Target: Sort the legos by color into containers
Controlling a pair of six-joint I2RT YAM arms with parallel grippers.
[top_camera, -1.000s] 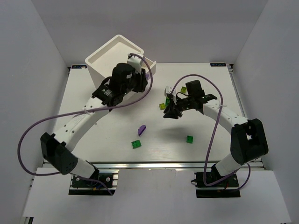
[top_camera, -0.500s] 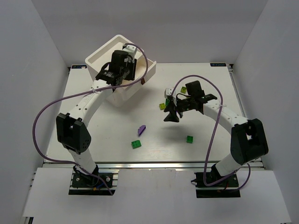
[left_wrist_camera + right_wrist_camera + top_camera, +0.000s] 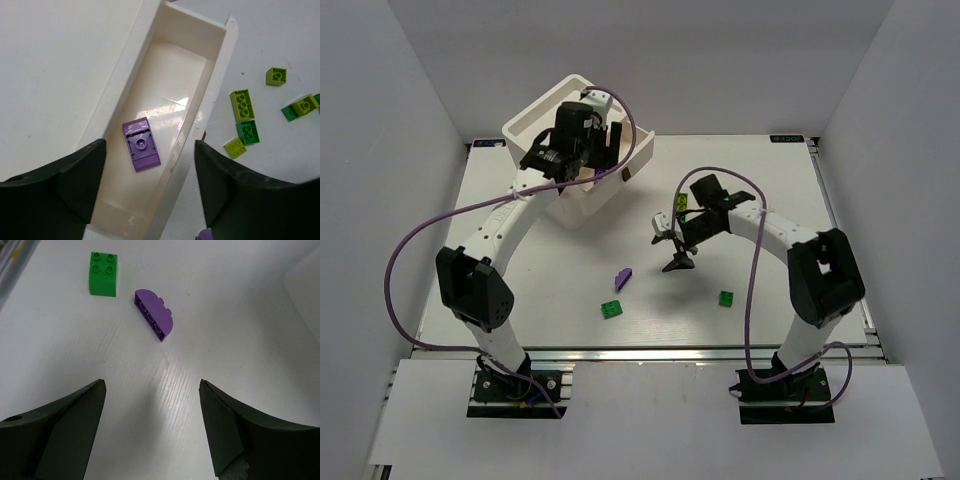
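White table [image 3: 550, 290]: loose legos [image 3: 611, 310], drawer unit [image 3: 588, 206].

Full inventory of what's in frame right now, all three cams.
white drawer unit: 1, white, far-left of table
open drawer: 1, white, below left gripper
flat purple piece: 1, purple, in the open drawer
brick cluster: at least six, green and yellow-green, on table beside the drawer
rounded purple brick: 1, purple, mid-table
green brick: 1, green, near rounded purple brick
second green brick: 1, green, near-right
table: 1, white
left gripper: open, over drawer
right gripper: open, over table
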